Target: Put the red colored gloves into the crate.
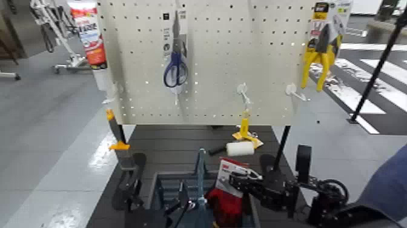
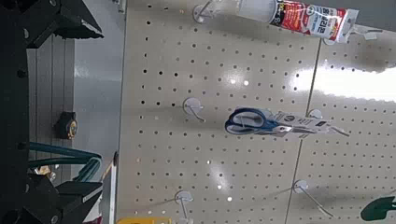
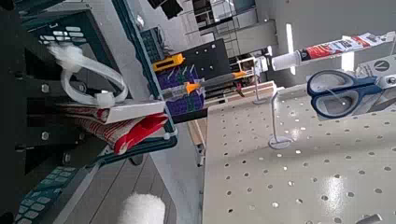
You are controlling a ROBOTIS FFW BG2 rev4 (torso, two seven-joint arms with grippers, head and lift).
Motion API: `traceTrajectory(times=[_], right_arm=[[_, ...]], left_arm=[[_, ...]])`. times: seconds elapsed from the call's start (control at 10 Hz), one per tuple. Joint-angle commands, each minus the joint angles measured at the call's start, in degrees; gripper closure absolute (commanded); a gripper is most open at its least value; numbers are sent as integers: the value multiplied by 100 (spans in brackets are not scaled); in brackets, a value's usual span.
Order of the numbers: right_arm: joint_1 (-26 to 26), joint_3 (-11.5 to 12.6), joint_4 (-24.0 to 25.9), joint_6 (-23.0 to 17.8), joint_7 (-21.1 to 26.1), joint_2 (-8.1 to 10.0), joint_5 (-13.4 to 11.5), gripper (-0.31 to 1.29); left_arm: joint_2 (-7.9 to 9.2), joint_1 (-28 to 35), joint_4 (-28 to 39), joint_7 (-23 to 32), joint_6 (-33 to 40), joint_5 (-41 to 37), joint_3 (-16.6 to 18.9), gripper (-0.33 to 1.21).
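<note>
The red gloves hang from their red-and-white header card over the right part of the grey-blue crate, beside its upright handle. My right gripper is shut on the card from the right. In the right wrist view the card and gloves sit between the dark fingers, with the crate's slatted wall behind. My left gripper is low by the crate's near left side. In the left wrist view its fingers stand wide apart and empty.
A pegboard stands behind the table with blue scissors, a caulk tube, yellow pliers and bare hooks. A white paint roller lies behind the crate. An orange-and-black scraper hangs at the left.
</note>
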State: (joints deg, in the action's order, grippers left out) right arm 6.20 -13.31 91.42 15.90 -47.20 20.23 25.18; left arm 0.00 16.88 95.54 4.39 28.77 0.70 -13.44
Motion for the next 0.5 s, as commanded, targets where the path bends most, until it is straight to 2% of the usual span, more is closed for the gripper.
traceTrajectory(times=[0.1,0.2,0.3,0.5], right_arm=[[21,30,95,229,17,34,-92,-19],[21,39,95,168,17,25,-92,16],[21,39,104,159,17,34,-92,42],[39,47,113,132,17,43,-92,45]], left_arm=[[-193,8,0,0,15,0,17,15],[-193,8,0,0,15,0,17,15],[-193,8,0,0,15,0,25,15],[-193,8,0,0,15,0,34,15]])
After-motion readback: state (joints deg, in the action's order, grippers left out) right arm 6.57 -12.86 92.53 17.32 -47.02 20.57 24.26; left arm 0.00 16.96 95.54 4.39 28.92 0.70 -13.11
